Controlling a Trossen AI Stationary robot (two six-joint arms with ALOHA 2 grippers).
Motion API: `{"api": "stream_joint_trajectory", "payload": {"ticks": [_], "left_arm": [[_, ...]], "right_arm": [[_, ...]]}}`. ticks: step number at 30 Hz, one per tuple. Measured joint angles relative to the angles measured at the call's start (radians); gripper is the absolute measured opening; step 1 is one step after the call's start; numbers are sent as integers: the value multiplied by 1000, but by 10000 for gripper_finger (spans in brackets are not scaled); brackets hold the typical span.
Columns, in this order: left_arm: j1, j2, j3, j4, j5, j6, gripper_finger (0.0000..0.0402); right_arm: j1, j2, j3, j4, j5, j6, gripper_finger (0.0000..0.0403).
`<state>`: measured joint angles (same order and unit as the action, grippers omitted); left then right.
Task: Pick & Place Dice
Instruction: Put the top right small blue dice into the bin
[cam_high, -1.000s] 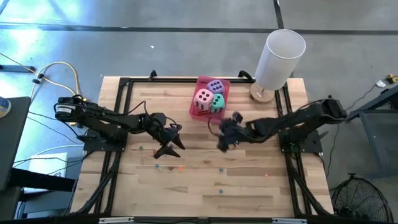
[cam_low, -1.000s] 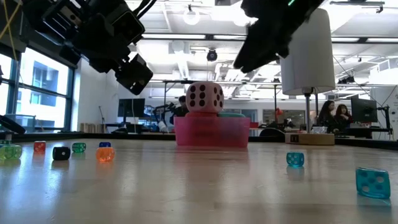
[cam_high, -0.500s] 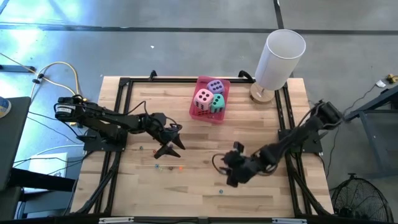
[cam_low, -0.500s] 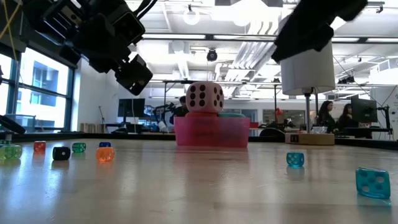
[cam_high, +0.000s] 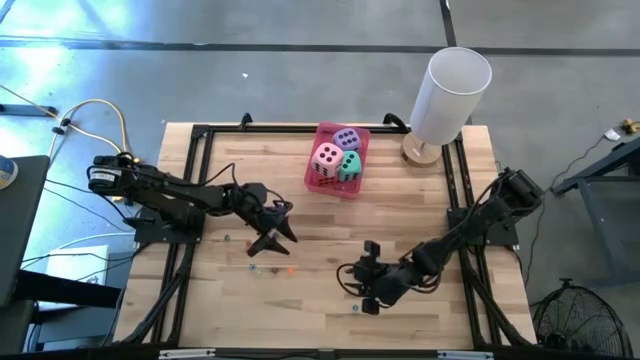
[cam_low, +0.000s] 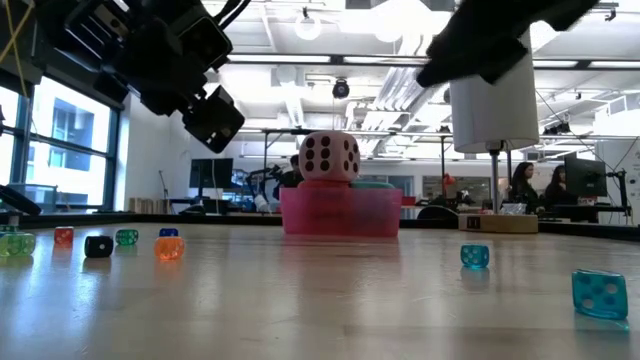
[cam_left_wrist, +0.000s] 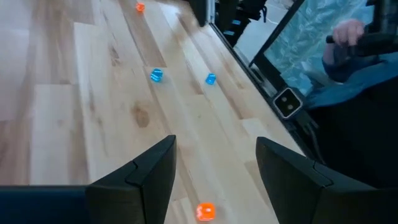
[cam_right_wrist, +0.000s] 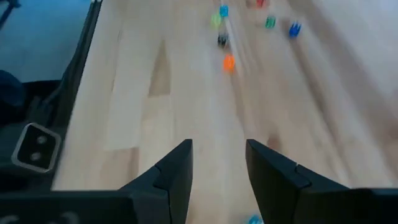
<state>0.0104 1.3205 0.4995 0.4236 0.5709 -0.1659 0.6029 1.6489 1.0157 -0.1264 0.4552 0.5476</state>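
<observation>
The pink tray (cam_high: 337, 160) stands at the table's far middle. In it the pink die (cam_high: 326, 158), the teal die (cam_high: 350, 166) and the purple die (cam_high: 347, 138) rest packed together. In the low view the pink die (cam_low: 328, 157) sticks up above the tray wall (cam_low: 340, 213). A small red die shows plainly. My left gripper (cam_high: 278, 230) hovers open over the table's left middle, away from the tray. My right gripper (cam_high: 361, 280) is open above the near middle of the table, close to a small blue die, with bare wood between its fingers (cam_right_wrist: 217, 168).
Several tiny coloured dice lie scattered on the wood (cam_high: 270, 268), (cam_high: 354, 308), (cam_low: 169, 247), (cam_low: 599, 293). A tall white cylinder (cam_high: 450, 85) on a wooden base stands at the far right corner. A black frame (cam_high: 200, 135) runs along the table edges. People sit in the room behind.
My right gripper has swung away from beside the tray toward the table's near edge, partly closing, and now points toward the left side. The left arm and the dice in the tray have kept still.
</observation>
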Motion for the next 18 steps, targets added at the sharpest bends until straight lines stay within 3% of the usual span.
{"api": "stream_joint_trajectory", "payload": {"ticks": [4,18], "left_arm": [[-32,0,0,0,1,-19,214],[-93,0,0,0,-1,14,214]], "right_arm": [[5,3,0,-75,-51,144,133],[43,176,-11,-131,60,210,127]]}}
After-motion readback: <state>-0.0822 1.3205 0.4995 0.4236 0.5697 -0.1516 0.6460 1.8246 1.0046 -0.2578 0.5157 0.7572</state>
